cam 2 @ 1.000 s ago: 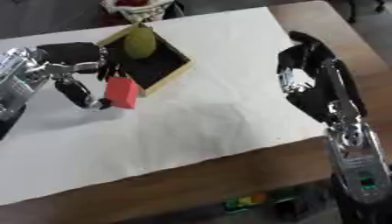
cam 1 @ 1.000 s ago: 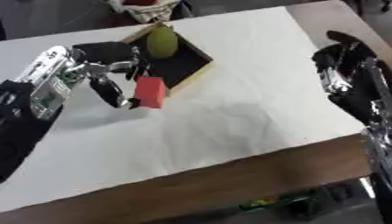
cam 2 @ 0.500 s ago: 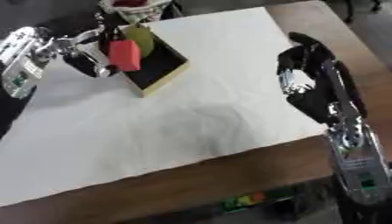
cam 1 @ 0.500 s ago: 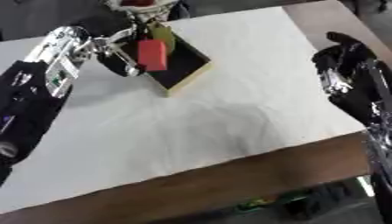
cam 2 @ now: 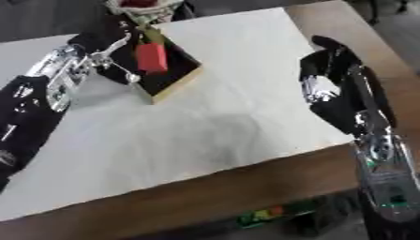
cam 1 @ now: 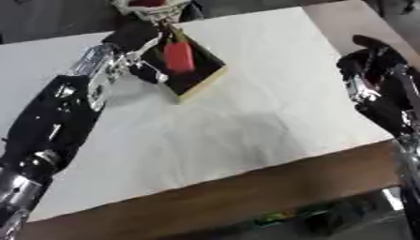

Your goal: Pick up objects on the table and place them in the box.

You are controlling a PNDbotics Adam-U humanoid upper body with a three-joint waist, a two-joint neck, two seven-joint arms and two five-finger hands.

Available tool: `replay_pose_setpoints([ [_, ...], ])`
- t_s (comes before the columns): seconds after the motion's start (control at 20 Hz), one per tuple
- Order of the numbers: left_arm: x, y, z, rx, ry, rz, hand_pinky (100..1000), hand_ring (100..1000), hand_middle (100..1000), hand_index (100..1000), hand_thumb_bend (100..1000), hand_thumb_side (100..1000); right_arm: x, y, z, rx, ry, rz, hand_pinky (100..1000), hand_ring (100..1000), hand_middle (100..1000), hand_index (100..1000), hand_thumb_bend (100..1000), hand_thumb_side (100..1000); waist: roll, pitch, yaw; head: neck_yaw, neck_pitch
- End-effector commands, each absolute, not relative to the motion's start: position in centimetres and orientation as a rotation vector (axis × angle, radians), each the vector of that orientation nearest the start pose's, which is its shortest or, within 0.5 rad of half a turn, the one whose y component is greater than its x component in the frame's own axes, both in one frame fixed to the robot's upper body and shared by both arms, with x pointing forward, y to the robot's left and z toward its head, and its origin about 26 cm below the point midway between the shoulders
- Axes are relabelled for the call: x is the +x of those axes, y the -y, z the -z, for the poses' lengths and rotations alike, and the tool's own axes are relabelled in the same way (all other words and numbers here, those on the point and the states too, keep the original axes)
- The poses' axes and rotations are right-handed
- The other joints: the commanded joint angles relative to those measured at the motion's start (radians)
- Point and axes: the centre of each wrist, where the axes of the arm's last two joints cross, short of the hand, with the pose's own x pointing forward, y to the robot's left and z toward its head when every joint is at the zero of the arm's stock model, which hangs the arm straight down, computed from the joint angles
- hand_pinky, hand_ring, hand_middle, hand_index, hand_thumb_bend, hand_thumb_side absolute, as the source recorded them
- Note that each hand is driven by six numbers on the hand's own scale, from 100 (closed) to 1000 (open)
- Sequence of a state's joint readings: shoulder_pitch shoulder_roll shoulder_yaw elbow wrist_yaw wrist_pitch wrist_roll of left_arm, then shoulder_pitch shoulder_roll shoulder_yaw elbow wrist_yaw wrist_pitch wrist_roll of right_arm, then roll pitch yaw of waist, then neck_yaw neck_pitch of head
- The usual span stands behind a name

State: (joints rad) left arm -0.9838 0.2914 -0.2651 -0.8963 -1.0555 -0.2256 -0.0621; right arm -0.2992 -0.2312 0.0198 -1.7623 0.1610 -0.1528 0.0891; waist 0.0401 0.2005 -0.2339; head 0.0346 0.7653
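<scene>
So the robot's left hand [cam 2: 111,44] is reaching up toward the far left part of the table, and it's got a small red rectangular block [cam 2: 151,57] pinched between its fingers. The block hangs right over the shallow wooden box with the dark inside [cam 2: 176,77], which sits tilted on the big white sheet of paper [cam 2: 213,108] covering most of the brown wooden table [cam 2: 246,187]. There's a yellow-green rounded thing [cam 2: 153,33] showing just behind the block, inside the box at its far end; can't make out much more because the hand and block cover it. The left arm itself blocks a good chunk of the box's left side, so I can't tell whether the block touches the box floor or not.

The right hand [cam 2: 328,75] is well apart from all that, over on the right edge of the paper, fingers relaxed and gently curved, nothing in it.

Other stuff around: a white bowl-ish thing with something red in it [cam 1: 152,7] just past the far edge of the paper behind the box, and some small green, yellow and red pieces [cam 2: 261,215] down on the floor below the table's near edge.
</scene>
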Motion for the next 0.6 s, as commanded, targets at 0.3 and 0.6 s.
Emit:
replay_pose_setpoints([
  [0.3, 47.7, -20.7, -19.5, 1.044, 1.873, 1.346, 726, 727, 749, 887, 497, 482, 33.2, 25.3, -14.3, -0.194, 2.184, -0.505, 716, 707, 623, 886, 100, 436, -0.010, -0.016, 0.021, -0.012, 0.005],
  [0.6, 43.5, -23.4, -23.2, 0.769, 2.157, 1.003, 679, 686, 673, 823, 133, 413, 33.1, 25.8, -14.1, -0.218, 2.176, -0.483, 716, 706, 622, 886, 100, 438, -0.016, -0.019, 0.059, -0.030, 0.005],
])
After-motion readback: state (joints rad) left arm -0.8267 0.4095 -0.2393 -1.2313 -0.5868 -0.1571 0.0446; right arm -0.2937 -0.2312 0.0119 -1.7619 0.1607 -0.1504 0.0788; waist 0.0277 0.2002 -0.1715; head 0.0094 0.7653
